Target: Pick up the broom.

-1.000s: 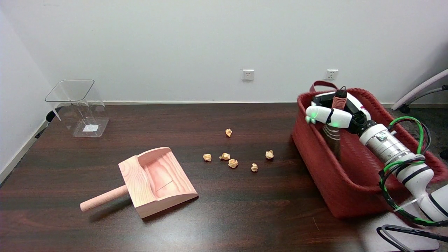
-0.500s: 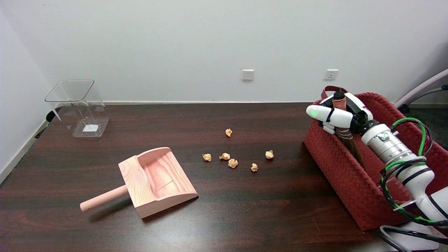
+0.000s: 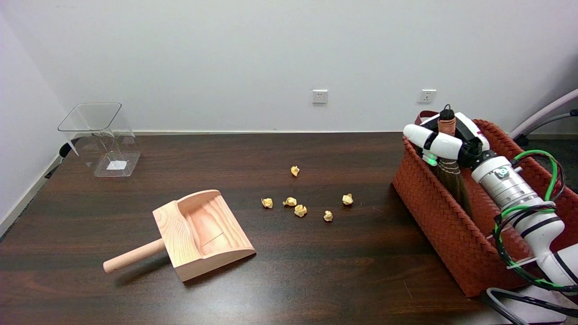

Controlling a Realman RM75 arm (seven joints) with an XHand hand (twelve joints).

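Head view: right hand (image 3: 445, 142) clasped around handle of broom (image 3: 451, 174); broom upright, bristles down inside red woven basket (image 3: 440, 216) directly beneath the hand. Paper scraps (image 3: 300, 210) on table (image 3: 289, 280), well left of hand; wooden dustpan (image 3: 201, 232) farther left.

Plain white wall (image 3: 226, 54) behind, a second wall (image 3: 22, 135) at left. Two white power sockets, one (image 3: 319, 96) mid-wall, one (image 3: 427, 95) further right. Dark wood-grain table (image 3: 316, 271) runs to the wall, its front glossy (soft glare). Chair armrest (image 3: 542, 115) at right edge, over grey floor (image 3: 562, 155).
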